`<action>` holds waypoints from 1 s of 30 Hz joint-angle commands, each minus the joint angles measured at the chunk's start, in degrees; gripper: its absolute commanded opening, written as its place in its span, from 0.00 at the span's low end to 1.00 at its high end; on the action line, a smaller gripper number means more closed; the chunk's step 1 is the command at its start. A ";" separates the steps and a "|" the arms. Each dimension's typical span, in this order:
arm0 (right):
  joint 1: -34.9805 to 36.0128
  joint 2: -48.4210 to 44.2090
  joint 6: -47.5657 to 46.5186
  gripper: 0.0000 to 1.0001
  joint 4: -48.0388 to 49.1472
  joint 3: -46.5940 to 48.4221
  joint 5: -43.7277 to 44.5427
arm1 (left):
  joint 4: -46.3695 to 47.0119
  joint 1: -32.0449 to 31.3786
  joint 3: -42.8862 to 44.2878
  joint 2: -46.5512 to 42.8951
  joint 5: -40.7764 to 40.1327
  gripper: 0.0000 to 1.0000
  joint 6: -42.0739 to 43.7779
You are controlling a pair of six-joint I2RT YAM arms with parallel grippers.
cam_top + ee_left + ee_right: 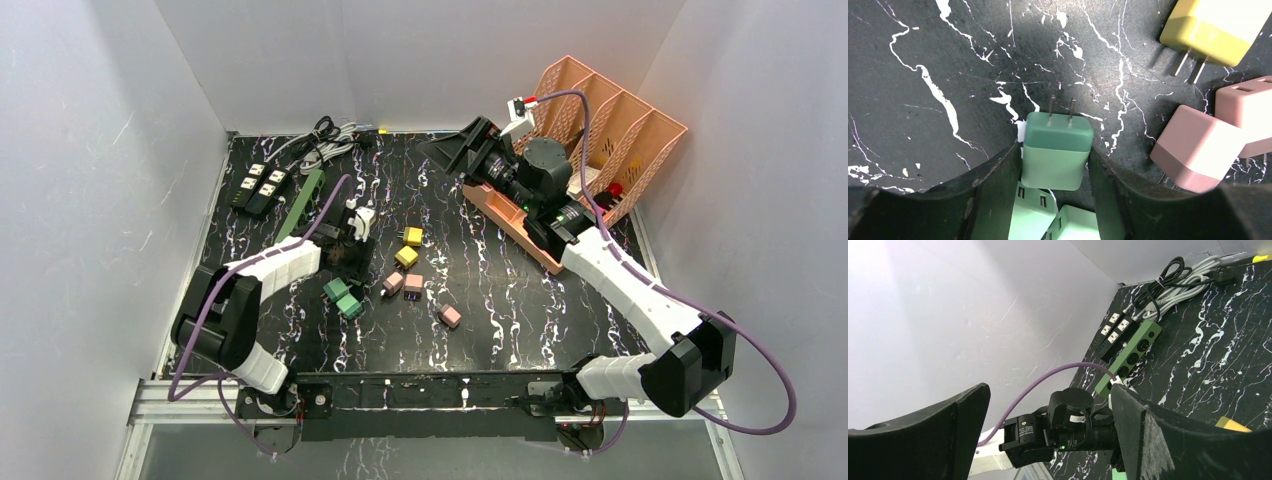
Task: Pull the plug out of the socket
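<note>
The left gripper (1055,162) is clamping the green cube-shaped plastic plug (1055,150) between its two black fingers (993,185), one finger pressing on each side face. The plug's two flat metal prongs (1060,107) are pointing away from the wrist, fully exposed over the black white-veined marble tabletop (938,65). Whether the plug is touching the tabletop cannot be told.

The plug is sitting in no socket. In the top view, the left gripper is hovering near the middle of the tabletop, just beside the near end of the long green power strip (300,200). A black power strip (262,187) is lying alongside the green one, and a bundle of grey and black cables (330,140) is lying at the far edge.

Loose plugs are lying near the left gripper:
- two pale green plugs (1048,220), directly below the held plug in the wrist view;
- a yellow plug (1210,30), prongs exposed;
- two pink plugs (1198,150), touching each other.

The right gripper (462,150) is hanging raised at the far right, beside the orange plastic file organiser (610,110). Its black fingers (1168,435) are standing wide apart, gripping nothing.
</note>
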 commanded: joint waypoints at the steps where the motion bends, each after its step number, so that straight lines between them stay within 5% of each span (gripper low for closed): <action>1: -0.66 -0.70 0.52 0.98 4.36 -0.04 -0.46 | -0.81 -0.20 2.62 0.81 -1.28 0.46 0.47; 11: -1.34 -1.39 0.44 0.98 5.26 -0.43 -1.16 | -3.40 2.89 7.33 3.72 0.10 0.32 -8.02; 16: -1.70 -1.13 0.95 0.98 5.01 -0.30 -1.67 | -5.24 7.46 10.17 3.67 3.46 0.02 -18.91; 22: -2.46 -0.46 4.71 0.98 5.79 -0.50 -2.47 | -8.60 8.62 14.46 2.82 5.22 0.00 -34.66; 30: -2.63 2.94 9.13 0.98 -4.70 7.09 -0.51 | -10.97 8.67 10.90 -2.02 2.60 0.04 -56.56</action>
